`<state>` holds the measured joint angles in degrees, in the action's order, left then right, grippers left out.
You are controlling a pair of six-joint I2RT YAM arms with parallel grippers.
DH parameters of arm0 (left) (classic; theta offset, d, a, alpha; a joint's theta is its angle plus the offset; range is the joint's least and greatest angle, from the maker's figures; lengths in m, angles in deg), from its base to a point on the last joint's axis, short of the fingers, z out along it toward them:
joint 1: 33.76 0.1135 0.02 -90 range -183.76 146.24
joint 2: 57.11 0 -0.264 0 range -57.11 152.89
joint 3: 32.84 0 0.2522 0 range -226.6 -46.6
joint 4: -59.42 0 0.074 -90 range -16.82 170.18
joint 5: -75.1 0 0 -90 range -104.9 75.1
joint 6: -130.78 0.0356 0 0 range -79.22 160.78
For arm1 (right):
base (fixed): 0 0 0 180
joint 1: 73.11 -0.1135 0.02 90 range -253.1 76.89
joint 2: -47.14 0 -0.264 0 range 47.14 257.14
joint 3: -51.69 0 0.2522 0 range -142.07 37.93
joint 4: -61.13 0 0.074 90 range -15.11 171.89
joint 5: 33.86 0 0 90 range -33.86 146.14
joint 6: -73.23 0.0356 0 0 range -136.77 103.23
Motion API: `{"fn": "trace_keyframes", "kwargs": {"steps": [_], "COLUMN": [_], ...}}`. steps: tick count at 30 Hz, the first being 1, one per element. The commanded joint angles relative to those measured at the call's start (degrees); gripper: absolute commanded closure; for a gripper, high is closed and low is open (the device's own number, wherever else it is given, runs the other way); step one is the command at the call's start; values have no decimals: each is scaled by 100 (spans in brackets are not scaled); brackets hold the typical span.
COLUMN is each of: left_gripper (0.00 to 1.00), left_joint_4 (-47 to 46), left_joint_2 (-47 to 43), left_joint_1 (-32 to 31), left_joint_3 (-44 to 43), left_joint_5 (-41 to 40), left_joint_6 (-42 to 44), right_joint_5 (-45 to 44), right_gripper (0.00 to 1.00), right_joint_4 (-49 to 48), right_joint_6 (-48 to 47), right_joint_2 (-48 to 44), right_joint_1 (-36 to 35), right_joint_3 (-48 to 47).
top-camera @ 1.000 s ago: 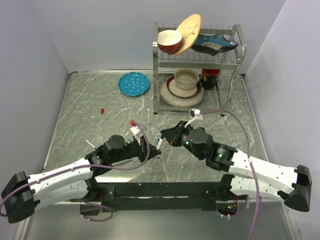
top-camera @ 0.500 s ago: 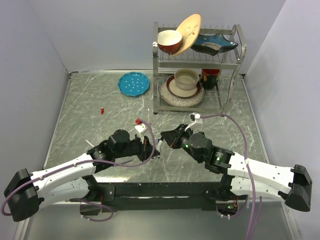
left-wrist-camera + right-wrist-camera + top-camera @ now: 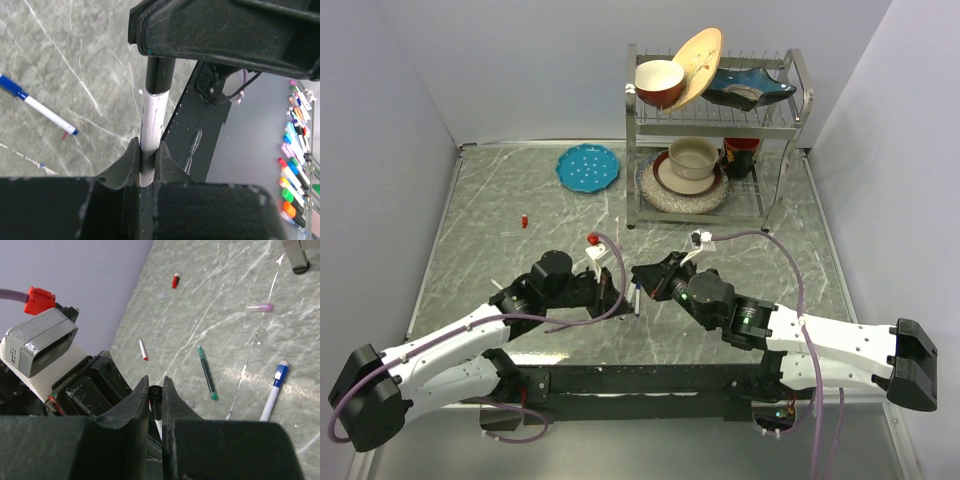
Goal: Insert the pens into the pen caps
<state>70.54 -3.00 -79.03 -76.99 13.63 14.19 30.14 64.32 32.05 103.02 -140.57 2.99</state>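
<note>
no readable text or labels

Grey marble-look worktop w/ white veins, plain pale lilac walls on 3 sides. Steel 2-tier dish rack back right, teal plate just left of it. Soft, even light.

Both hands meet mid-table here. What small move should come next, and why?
Probably press the right hand along the barrel toward the left hand: left grips the white pen, right the black cap, already in line at the pen's end.
</note>
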Motion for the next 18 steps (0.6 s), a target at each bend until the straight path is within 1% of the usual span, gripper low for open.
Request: {"fn": "trace_keyframes", "kwargs": {"steps": [1,4,5,8,12,15,18], "left_gripper": [99,99,99,99,99,99,99], "left_joint_4": [-1697,-1600,-1565,-1556,-1302,-1283,-1301], "left_joint_2": [-234,-278,-287,-339,-235,-190,-146], "left_joint_1": [467,485,502,651,731,766,924], "left_joint_3": [-907,-863,-854,-828,-959,-1039,-1013], "left_joint_5": [-1509,-1517,-1509,-1298,-1210,-1210,-1087], "left_joint_6": [-22,13,48,5,92,128,110], "right_joint_5": [1906,2124,2334,2582,2582,2582,2889], "right_gripper": [100,100,100,100,100,100,100], "right_joint_4": [1566,1576,1480,1557,1593,1794,1708], "right_joint_6": [111,-21,-143,-346,-399,-505,-549], "right_joint_2": [178,213,265,467,512,670,740], "right_joint_1": [-725,-733,-742,-760,-882,-944,-979], "right_joint_3": [-65,-66,-66,-136,-154,-329,-312]}}
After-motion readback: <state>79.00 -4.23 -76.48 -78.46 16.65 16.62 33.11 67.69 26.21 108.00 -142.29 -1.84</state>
